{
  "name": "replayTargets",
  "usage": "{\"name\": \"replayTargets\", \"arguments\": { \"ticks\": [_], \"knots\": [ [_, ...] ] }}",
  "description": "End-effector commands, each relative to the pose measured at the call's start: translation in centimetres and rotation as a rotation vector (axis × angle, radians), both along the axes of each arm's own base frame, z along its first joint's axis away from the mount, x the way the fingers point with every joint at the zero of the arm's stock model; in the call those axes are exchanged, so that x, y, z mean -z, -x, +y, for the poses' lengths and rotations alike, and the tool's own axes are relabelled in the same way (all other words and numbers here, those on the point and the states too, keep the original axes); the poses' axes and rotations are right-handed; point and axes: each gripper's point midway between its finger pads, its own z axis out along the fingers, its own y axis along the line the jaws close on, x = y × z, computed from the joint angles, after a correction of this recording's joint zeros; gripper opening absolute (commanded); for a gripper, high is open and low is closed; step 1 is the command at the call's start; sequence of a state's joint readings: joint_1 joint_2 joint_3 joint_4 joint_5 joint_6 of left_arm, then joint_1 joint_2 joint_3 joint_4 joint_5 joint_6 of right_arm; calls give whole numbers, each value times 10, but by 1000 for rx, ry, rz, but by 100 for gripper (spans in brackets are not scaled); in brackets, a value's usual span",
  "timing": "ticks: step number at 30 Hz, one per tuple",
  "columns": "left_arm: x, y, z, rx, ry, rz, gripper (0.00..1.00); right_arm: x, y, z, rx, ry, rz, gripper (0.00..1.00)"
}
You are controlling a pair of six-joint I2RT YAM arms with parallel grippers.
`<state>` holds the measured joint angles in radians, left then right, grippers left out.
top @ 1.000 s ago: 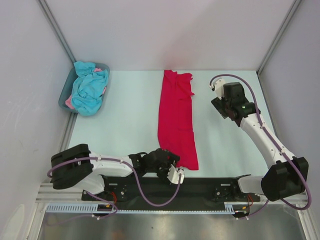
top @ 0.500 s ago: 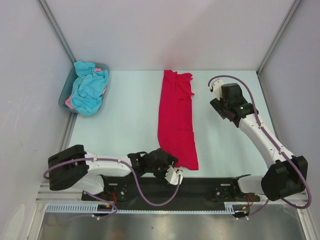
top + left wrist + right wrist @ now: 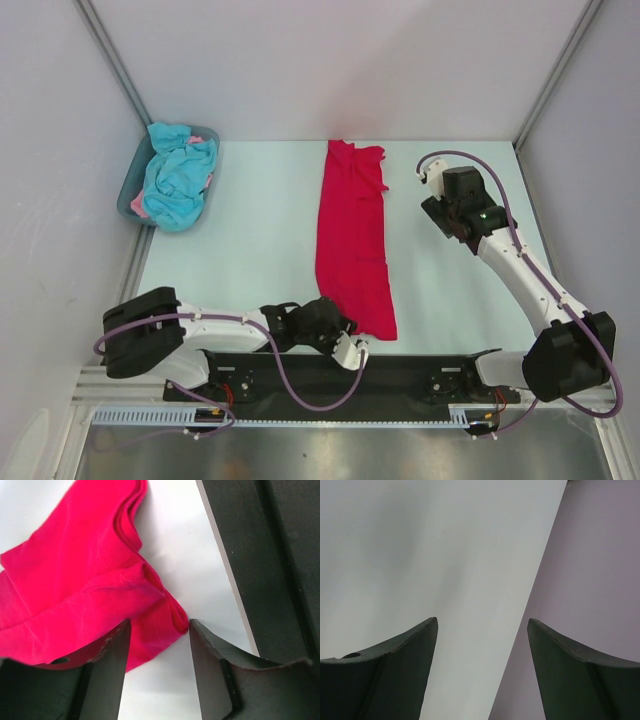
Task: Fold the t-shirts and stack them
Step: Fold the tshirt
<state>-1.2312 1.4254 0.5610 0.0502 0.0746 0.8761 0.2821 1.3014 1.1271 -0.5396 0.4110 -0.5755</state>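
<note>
T-shirt (image 3: 353,240) of soft crimson cloth forms a long, creased strip.

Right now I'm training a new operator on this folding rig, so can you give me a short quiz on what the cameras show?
1. True or false: the red t-shirt lies as a long narrow strip on the table.
2. Where are the turquoise t-shirts? A) in the tub B) on the red t-shirt C) hanging off the table edge
3. Which gripper has a corner of the red t-shirt between its fingers?
Key: 1 true. 2 A. 3 the left gripper.
</note>
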Motion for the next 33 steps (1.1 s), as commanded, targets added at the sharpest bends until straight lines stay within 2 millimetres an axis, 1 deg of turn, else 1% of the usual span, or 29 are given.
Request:
{"name": "replayTargets", "arguments": {
  "ticks": [1,3,4,6,9,12,13,16,19,22,24,25,26,28,29,33],
  "knots": [
    [22,10,27,16,-140,37,56,-23,-5,-2,17,-9,-87,78],
    [21,10,29,16,-148,38,51,-24,-5,-3,19,-6,-90,78],
    [21,10,30,15,-150,36,46,-24,-5,-3,21,-5,-91,78],
    [21,9,30,17,-157,33,45,-25,-6,-2,18,-6,-93,78],
    [24,10,32,20,-169,37,34,-26,-4,-3,18,-8,-96,78],
    [27,11,32,22,-180,43,30,-26,-4,-3,19,-9,-96,78],
    [27,10,31,22,-175,42,20,-26,-4,-3,21,-10,-98,78],
    [27,10,30,21,-170,39,0,-27,-3,-4,22,-9,-100,78],
    [25,9,30,22,-159,31,0,-27,-3,-3,20,-11,-99,78],
    [24,9,35,31,-186,25,0,-24,-3,-3,18,-10,-92,78],
    [25,10,45,46,-229,20,0,-24,-2,-2,14,-6,-92,78],
    [20,10,47,49,-223,11,0,-24,-2,-2,12,-4,-92,78],
    [21,11,56,57,-255,14,0,-24,-2,-2,11,-4,-95,78],
    [14,9,61,55,-259,10,0,-26,-3,-1,6,-8,-101,78],
    [13,10,68,59,-283,11,0,-25,-3,-1,5,-6,-98,78],
    [5,7,81,46,-313,19,0,-22,-4,2,-4,3,-93,78]
  ]
}}
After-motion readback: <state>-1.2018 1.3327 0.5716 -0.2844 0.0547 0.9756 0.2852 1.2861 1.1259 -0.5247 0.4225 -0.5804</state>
